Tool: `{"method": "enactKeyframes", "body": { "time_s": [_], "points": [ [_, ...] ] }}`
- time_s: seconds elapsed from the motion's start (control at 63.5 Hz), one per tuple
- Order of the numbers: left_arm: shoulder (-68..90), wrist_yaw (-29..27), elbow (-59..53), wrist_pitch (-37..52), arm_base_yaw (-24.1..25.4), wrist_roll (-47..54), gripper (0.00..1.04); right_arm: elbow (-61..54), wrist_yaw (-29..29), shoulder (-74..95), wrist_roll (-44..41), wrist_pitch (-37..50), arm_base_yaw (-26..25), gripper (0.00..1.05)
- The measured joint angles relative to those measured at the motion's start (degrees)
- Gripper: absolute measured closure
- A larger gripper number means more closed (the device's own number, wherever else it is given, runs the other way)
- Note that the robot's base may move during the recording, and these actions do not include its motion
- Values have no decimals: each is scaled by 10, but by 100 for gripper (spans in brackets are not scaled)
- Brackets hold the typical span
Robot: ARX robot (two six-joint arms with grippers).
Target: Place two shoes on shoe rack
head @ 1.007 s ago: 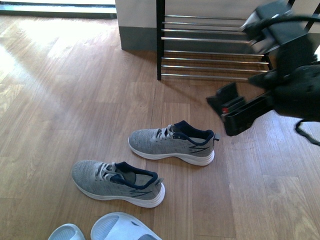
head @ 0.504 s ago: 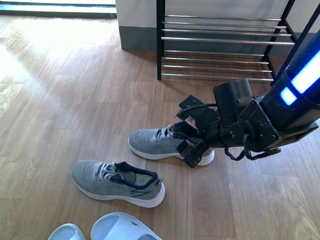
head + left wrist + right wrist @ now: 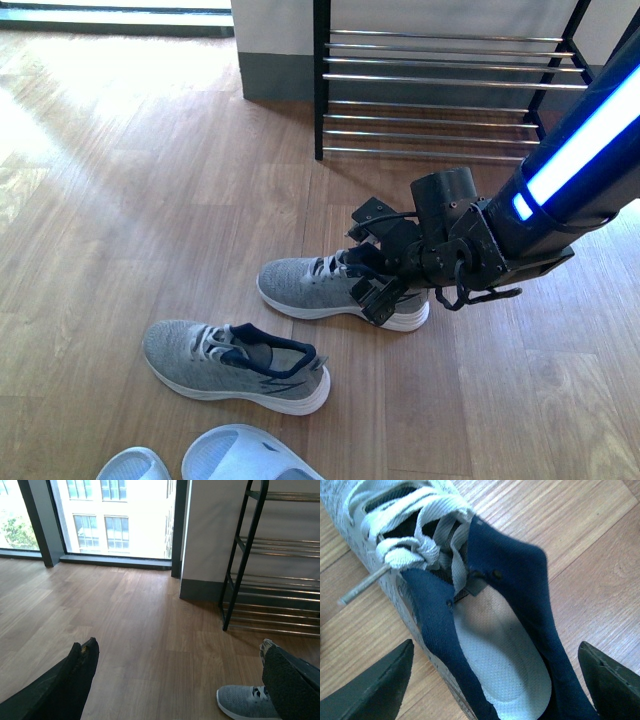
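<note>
Two grey knit sneakers lie on the wood floor. The farther sneaker (image 3: 310, 285) has my right gripper (image 3: 372, 262) open over its navy heel collar, one finger on each side. In the right wrist view the sneaker's collar (image 3: 515, 605) and white insole fill the frame between the fingers (image 3: 375, 690). The nearer sneaker (image 3: 225, 365) lies free. Light blue slides (image 3: 245, 455) sit at the bottom edge. The shoe rack (image 3: 440, 80) with chrome bars stands at the back. My left gripper (image 3: 177, 672) is open over bare floor, with a sneaker toe (image 3: 242, 702) near one finger.
A grey-based white wall column (image 3: 270, 50) stands left of the rack. Large windows (image 3: 110, 515) run along the far wall in the left wrist view. Open wood floor lies to the left of the shoes.
My right arm has swung down from in front of the rack to the farther sneaker's heel, and in the last half second settled slightly lower and leftward over the collar.
</note>
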Motion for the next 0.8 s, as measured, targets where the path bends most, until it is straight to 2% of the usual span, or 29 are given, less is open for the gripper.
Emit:
{"method": "enactKeyframes", "body": {
  "time_s": [0.079, 0.094, 0.299, 0.535, 0.803],
  "points": [
    [0, 0, 0, 0, 0, 0, 9, -4, -11, 0, -13, -9, -1, 23],
    [0, 0, 0, 0, 0, 0, 9, -7, -10, 0, -23, -11, -2, 30],
    [0, 0, 0, 0, 0, 0, 9, -18, -10, 0, -54, -22, -2, 61],
    [0, 0, 0, 0, 0, 0, 9, -25, -11, 2, -57, -16, 4, 102],
    [0, 0, 0, 0, 0, 0, 9, -40, -4, 1, -52, 10, 8, 103]
  ]
}}
